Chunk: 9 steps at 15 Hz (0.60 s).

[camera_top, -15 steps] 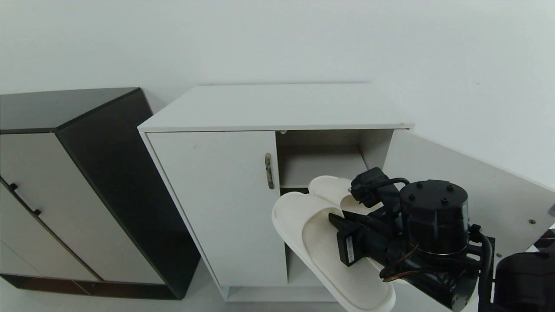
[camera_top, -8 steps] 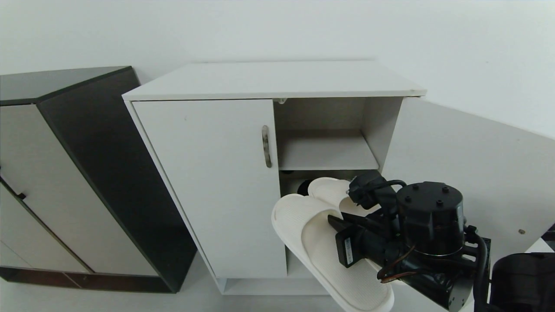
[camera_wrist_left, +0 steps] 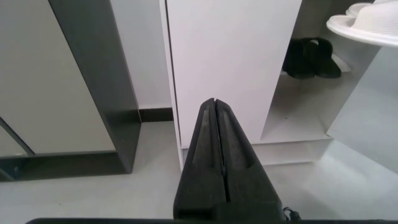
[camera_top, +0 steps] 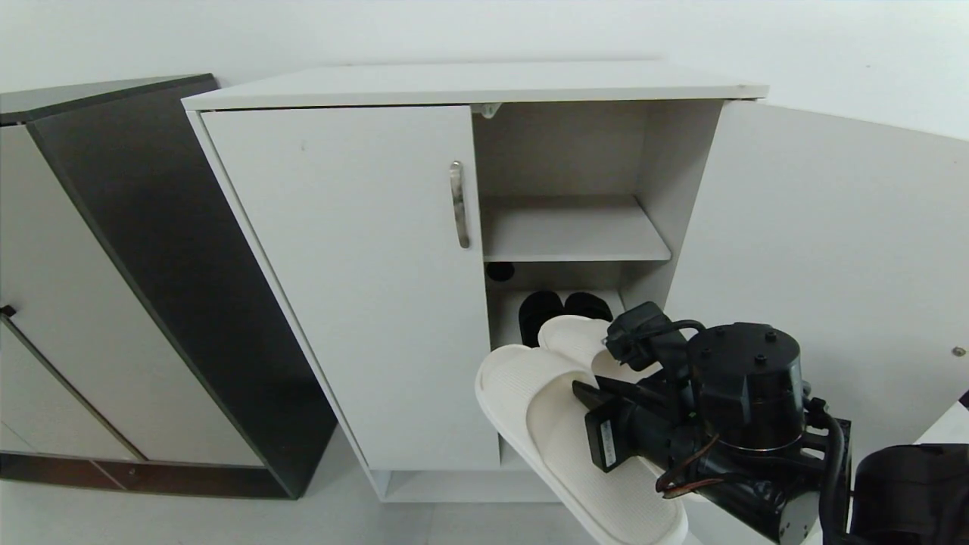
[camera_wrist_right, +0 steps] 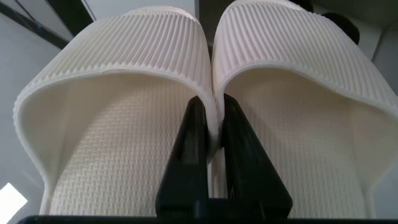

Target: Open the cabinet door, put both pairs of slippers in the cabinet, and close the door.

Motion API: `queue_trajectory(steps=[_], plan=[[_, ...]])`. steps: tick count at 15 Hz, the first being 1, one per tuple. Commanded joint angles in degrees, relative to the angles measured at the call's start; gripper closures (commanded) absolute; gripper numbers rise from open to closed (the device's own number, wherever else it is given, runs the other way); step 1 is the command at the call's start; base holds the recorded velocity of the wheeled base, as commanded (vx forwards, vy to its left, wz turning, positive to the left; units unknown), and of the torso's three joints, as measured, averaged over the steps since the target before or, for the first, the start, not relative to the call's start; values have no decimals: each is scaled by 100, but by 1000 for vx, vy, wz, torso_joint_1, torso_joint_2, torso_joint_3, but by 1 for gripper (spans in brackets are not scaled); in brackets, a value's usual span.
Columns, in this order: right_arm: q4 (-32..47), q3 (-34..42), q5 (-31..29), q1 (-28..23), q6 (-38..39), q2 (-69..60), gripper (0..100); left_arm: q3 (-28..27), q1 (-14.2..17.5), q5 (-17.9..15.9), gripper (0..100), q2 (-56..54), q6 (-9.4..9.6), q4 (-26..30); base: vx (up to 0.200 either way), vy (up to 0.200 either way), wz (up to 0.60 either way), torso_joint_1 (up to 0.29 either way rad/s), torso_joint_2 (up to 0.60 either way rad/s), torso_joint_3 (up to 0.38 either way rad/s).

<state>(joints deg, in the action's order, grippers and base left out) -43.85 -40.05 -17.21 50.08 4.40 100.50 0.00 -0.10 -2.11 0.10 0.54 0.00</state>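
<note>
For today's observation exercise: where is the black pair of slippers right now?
In the head view, the black pair of slippers sits inside the white cabinet, in the compartment beneath its shelf, behind the cream ribbed slippers held in the right gripper.

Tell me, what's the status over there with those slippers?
Right claw shut on white slippers, held before the open cabinet. Left claw shut, empty. Black slippers sit inside. Right door swung wide.

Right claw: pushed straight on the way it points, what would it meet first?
Likely the black slippers in the lower compartment, with the toes of the held white slippers leading. The closed door lies close beside; depth unclear.
</note>
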Motion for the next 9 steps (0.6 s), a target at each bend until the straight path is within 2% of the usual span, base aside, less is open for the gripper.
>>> queue_trajectory(steps=[1, 9], plan=[[-10, 14, -1, 2, -1, 14, 100, 0, 1, 0, 100, 8, 8, 0, 0, 0, 0, 2, 100, 115], [-10, 120, -19, 2, -203, 49, 100, 0, 1, 0, 100, 8, 8, 0, 0, 0, 0, 0, 7, 6]])
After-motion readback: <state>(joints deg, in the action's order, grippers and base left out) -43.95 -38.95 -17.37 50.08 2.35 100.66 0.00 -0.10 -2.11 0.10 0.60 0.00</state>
